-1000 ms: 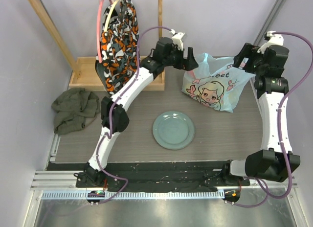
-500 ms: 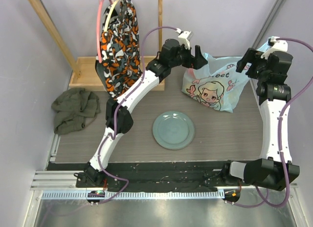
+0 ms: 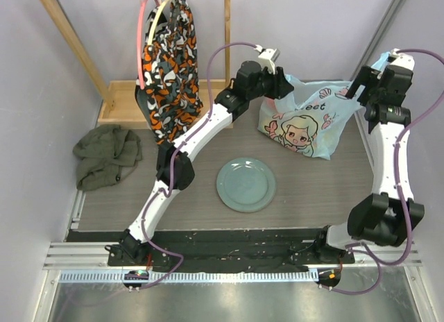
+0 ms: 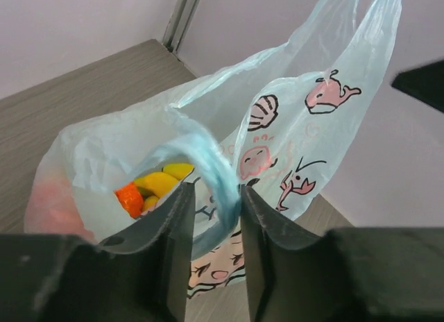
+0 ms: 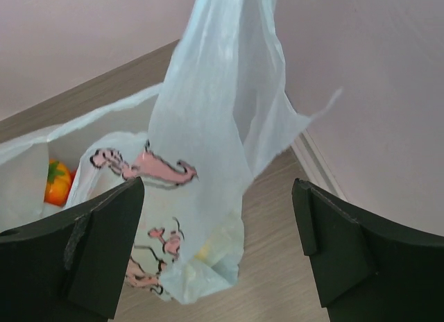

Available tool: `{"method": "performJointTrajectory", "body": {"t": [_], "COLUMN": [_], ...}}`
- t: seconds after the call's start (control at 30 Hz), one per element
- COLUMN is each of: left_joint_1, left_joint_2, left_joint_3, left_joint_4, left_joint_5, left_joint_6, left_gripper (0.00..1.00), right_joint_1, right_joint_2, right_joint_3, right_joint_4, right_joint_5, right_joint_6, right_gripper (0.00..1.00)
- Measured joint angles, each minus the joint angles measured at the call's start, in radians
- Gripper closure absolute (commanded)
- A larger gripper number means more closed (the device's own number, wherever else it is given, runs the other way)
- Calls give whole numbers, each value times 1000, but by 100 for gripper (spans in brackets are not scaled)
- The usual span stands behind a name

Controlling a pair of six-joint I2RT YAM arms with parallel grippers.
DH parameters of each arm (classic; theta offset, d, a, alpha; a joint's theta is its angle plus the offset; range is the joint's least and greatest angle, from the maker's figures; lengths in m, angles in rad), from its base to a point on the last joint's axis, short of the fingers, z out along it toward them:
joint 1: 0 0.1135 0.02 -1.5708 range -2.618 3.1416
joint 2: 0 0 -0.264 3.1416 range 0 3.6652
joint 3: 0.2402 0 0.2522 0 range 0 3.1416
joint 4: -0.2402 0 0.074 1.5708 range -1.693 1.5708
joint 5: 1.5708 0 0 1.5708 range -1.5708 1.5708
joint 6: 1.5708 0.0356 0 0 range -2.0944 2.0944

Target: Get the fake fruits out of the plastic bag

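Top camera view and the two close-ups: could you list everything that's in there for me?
plastic bag: one, light blue with pink cartoon print, far right of table
fake fruits: several, orange and yellow, inside bag; full count hidden
plate: one, pale green, table centre
patterned cloth: one, orange-black-white, hanging on wooden rack, far left
crumpled cloth: one, olive, at the left
left gripper: black, jaws either side of a bag handle; grip unclear
right gripper: black, wide open around the other handle

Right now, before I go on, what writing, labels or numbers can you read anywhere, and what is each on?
"eet": on the plastic bag, above the cartoon girl; the word's start is out of sight.
No other writing can be read. The wrist views show only drawings on the bag.
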Motion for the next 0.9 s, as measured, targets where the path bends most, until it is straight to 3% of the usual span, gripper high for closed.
{"method": "performJointTrajectory", "body": {"t": [0.03,0.1,0.13,0.17,0.23,0.27,0.3,0.33,0.4,0.57,0.7,0.8,0.9], "left_joint_1": [2,7,11,16,29,37,45,53,70,104,123,135,136], "left_joint_2": [0,-3,-8,-13,-39,-54,-71,-89,-124,-190,-259,-350,-519], "left_joint_3": [0,-5,-13,-25,-68,-90,-112,-137,-174,-184,-184,-212,-366], "left_joint_4": [0,2,0,-2,-13,-26,-35,-46,-72,-133,-176,-227,-272], "left_joint_5": [5,23,32,42,58,66,69,72,75,43,10,5,18], "left_joint_6": [-3,-9,-10,-13,-13,-9,-5,4,31,137,220,288,337], "left_gripper": [80,89,99,100,100,100,100,100,100,100,100,100,100], "right_joint_1": [0,0,0,0,0,0,0,0,0,2,9,13,17], "right_joint_2": [29,103,133,181,269,323,370,422,515,681,674,585,387], "right_joint_3": [21,69,88,121,187,232,273,316,397,595,651,605,403], "right_joint_4": [7,31,39,49,55,58,59,61,63,67,98,135,183], "right_joint_5": [4,3,0,-4,-11,-18,-26,-41,-108,-248,-369,-475,-575], "right_joint_6": [0,3,7,21,41,52,63,75,98,179,225,228,209], "right_gripper": [3,3,3,9,27,41,68,79,92,96,96,94,92]}}
